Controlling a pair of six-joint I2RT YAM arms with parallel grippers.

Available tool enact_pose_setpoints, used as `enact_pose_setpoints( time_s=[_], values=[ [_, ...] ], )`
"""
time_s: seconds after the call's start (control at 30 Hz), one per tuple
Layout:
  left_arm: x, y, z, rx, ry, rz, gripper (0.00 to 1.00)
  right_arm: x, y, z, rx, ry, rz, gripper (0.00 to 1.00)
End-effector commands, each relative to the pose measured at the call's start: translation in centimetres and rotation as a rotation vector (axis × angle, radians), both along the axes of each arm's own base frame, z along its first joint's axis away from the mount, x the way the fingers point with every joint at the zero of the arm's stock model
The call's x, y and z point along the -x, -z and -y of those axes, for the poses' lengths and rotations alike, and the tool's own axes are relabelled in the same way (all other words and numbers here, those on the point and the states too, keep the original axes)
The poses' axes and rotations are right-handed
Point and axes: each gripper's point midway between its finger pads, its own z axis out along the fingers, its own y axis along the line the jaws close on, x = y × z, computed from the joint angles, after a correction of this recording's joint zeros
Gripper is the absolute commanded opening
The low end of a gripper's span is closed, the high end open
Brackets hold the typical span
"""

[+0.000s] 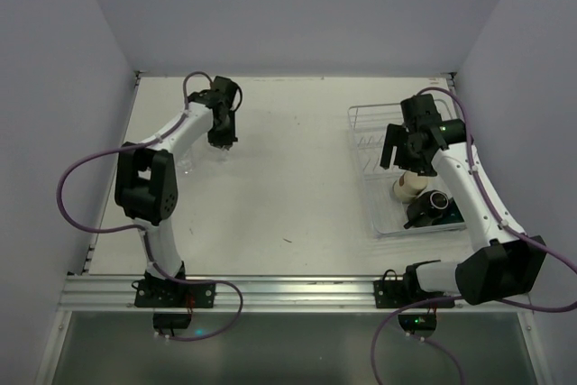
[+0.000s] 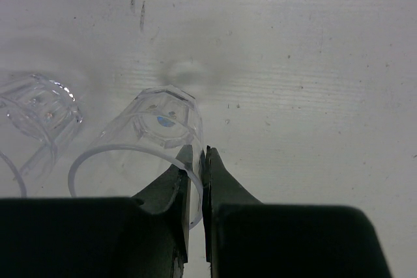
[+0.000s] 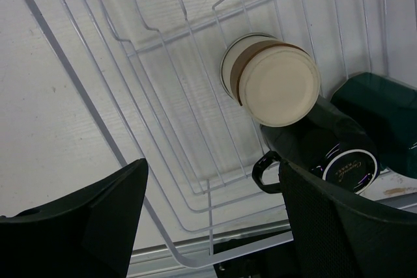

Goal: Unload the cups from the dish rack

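Observation:
My left gripper is shut on the rim wall of an upright clear glass tumbler, at the far left of the table; whether its base rests on the table I cannot tell. A second clear tumbler stands just left of it. The white wire dish rack sits at the right. It holds a cream cup upside down, a black handled mug and a dark teal mug. My right gripper is open and empty above the rack, just short of the cups.
Grey walls close in the table on the left, back and right. A metal rail runs along the near edge by the arm bases. Purple cables loop from both arms.

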Motion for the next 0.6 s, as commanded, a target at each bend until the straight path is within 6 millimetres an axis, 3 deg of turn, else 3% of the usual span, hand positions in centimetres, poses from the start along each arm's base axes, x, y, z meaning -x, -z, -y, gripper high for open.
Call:
enact_pose_setpoints(
  time_s=[0.0,0.3,0.57],
  values=[
    [-1.1,-1.9,-1.0,-0.024,-0.007,0.047,0.0,0.1,-0.8,0.6,0.02,-0.003,0.028,0.83],
    [-0.9,0.6,-2.6,-0.053,-0.034,-0.017,0.0,0.2,-0.9,0.4,0.014,-0.011,0.033,0.83],
    [-0.5,1.2,-3.4,-0.085,-0.046,-0.032,0.0,0.2,-1.1,0.4,0.009,-0.014,0.045,0.83]
  ],
)
